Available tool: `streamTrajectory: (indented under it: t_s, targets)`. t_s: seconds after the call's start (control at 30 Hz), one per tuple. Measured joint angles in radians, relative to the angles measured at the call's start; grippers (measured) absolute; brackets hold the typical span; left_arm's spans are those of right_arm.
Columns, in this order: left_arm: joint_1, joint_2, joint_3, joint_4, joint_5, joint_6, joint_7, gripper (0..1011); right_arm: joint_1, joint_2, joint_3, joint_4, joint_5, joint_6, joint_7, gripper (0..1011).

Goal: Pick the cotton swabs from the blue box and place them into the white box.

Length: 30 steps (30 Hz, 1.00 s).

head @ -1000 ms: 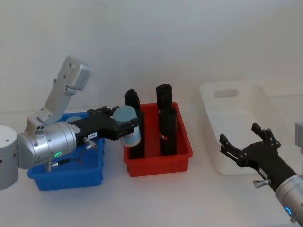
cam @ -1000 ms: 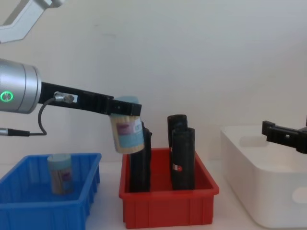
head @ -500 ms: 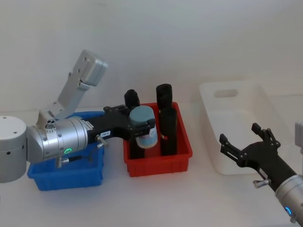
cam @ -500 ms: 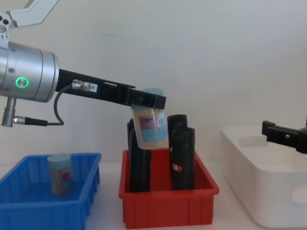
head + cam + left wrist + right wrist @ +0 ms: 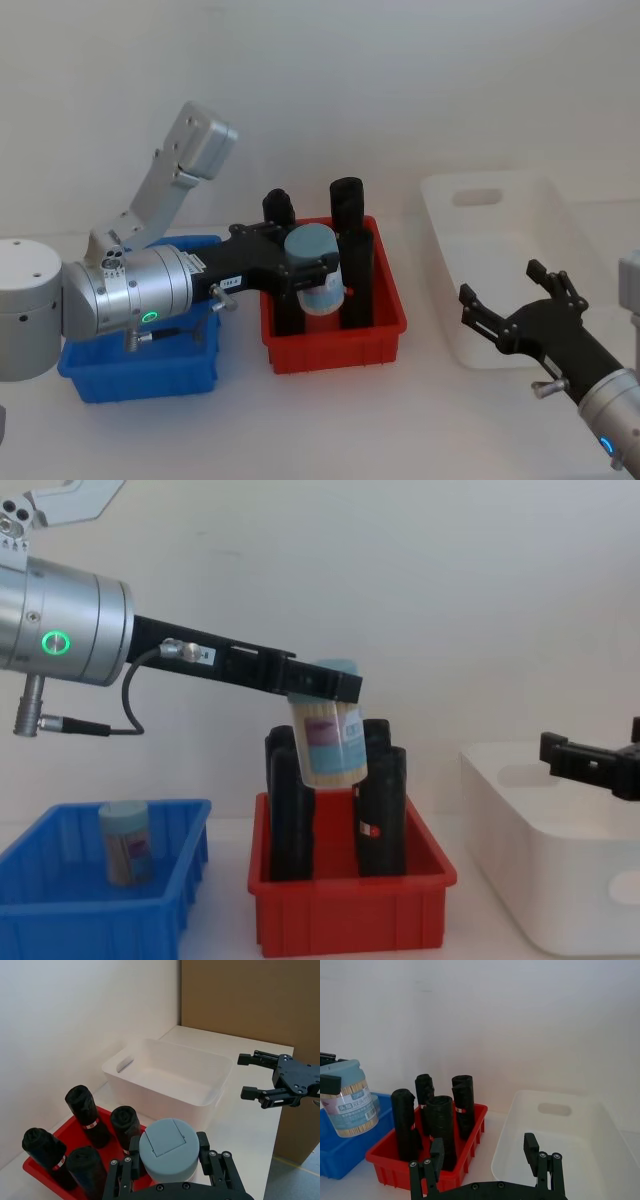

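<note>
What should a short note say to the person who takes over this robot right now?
Left gripper: shut on a clear cylindrical jar of cotton swabs with a pale blue lid, in the air above the red plastic bin of tall black cylinders.
Right gripper: open, idle, near the large white plastic box.
A second swab jar stands in the shallow blue plastic box.
Done: no jar is in the white box yet.
To do: deliver the held jar, then the second one.

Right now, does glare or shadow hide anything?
Head view: white box nearly blends with the pale table, rim readable, right pincer dark before it. Chest view: even light on the jar in the left pincer above the red bin.
</note>
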Motion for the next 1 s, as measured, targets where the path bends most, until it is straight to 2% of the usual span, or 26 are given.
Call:
streamTrajectory:
  t_s: [0.2, 0.53, 1.0]
  targets:
    - [-0.002, -0.001, 0.001, -0.001, 0.001, 0.002, -0.005, 673, 0.015, -0.004, -0.007, 0.000, -0.017, 0.011, 0.044, 1002]
    - [-0.003, -0.002, 0.002, -0.002, 0.001, 0.003, -0.009, 673, 0.061, -0.024, -0.026, 0.012, -0.062, 0.040, 0.155, 1001]
    - [-0.004, -0.002, 0.003, -0.002, 0.001, 0.004, -0.011, 673, 0.167, -0.078, -0.069, 0.058, -0.146, 0.097, 0.341, 1001]
